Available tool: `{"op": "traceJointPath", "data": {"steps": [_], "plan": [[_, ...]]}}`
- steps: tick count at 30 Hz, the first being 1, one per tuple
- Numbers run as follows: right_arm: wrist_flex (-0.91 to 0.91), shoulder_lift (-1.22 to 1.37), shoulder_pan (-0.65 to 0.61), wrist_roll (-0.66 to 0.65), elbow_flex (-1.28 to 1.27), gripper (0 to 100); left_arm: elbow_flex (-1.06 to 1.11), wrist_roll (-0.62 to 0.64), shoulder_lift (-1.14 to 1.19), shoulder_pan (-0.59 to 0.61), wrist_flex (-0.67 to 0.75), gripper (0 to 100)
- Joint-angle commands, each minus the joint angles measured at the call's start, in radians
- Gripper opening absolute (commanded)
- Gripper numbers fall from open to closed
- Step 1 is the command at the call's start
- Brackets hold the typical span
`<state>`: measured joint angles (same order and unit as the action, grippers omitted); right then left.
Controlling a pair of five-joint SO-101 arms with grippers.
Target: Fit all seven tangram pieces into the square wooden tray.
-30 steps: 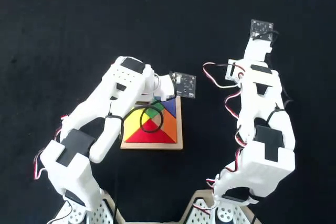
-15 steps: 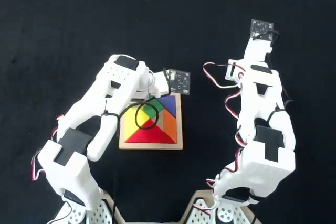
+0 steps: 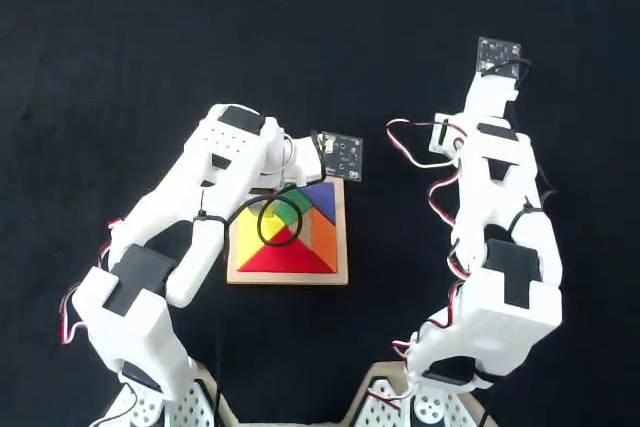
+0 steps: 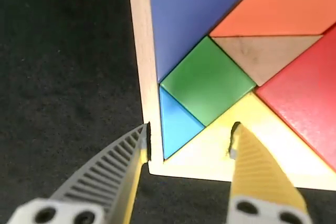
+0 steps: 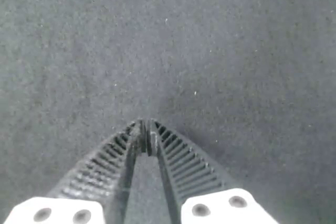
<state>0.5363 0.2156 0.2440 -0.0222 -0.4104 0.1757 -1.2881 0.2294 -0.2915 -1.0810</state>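
Left wrist view: the left gripper (image 4: pixel 190 132) is released, its jaws spread, with nothing in its grasp. One finger (image 4: pixel 123 166) lies outside the tray (image 4: pixel 137 51), just beside the rim at a corner. The other finger (image 4: pixel 252 166) is over the yellow triangle (image 4: pixel 220 156). Whether either tip touches the wood cannot be told.

Between the tips lies the light-blue triangle (image 4: pixel 176 121), seated in that corner of the tray. The green square (image 4: pixel 207 80) touches it and stands on its point. The dark-blue triangle (image 4: pixel 184 19) fills the next corner along the same rim. The orange parallelogram (image 4: pixel 278 6) lies beside it. The plain wood triangle (image 4: pixel 265 53) sits between the green square, the orange parallelogram and the red triangle (image 4: pixel 304 103). All seven pieces lie flat inside the rim, edge to edge.

High view: the tray (image 3: pixel 290 277) rests on the black cloth (image 3: pixel 100 67) between the two arms, nearer the left arm (image 3: pixel 200 197). That arm is bent over the tray's far left corner. A black cable (image 3: pixel 270 232) loops above the pieces.

Right wrist view: the right gripper (image 5: pixel 146 137) is clenched, tips together with nothing between them, above bare cloth (image 5: pixel 210 35). In the high view the right arm (image 3: pixel 500 207) stretches away from its base, well apart from the tray.
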Motion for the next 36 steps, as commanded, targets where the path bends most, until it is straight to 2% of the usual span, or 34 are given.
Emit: {"op": "traceJointPath", "data": {"steps": [1,4,7,11,14,16,18,23,27,31,36], "plan": [[0.009,-0.007,0.008,0.005,0.053,1.2,-0.050,-0.005,-0.017,0.019,0.006,26],[0.009,-0.007,0.008,0.005,0.053,1.2,-0.085,0.011,-0.029,0.056,-0.026,26],[0.009,-0.007,0.008,0.005,0.053,1.2,-0.159,0.084,-0.058,0.117,-0.081,26],[0.011,-0.007,0.008,0.005,0.053,1.2,-0.216,0.345,-0.109,0.208,-0.092,26],[0.011,-0.007,0.008,0.005,0.053,1.2,-0.196,0.543,-0.187,0.260,-0.187,26],[0.011,-0.010,0.003,0.005,0.050,1.2,-0.117,0.629,-0.233,0.283,-0.235,26],[0.040,-0.019,-0.018,0.000,0.047,1.2,0.013,0.707,-0.284,0.318,-0.224,26],[0.318,-0.237,-0.160,-0.129,0.033,1.1,0.374,0.933,-0.491,0.510,-0.025,26],[0.411,-0.466,-0.279,-0.144,-0.113,1.1,0.601,1.102,-0.680,0.671,0.071,26],[0.454,-0.604,-0.351,-0.143,-0.262,1.1,0.746,1.120,-0.773,0.717,0.069,26],[0.442,-0.558,-0.422,-0.137,-0.317,1.1,0.866,1.126,-0.778,0.691,0.144,26]]}}
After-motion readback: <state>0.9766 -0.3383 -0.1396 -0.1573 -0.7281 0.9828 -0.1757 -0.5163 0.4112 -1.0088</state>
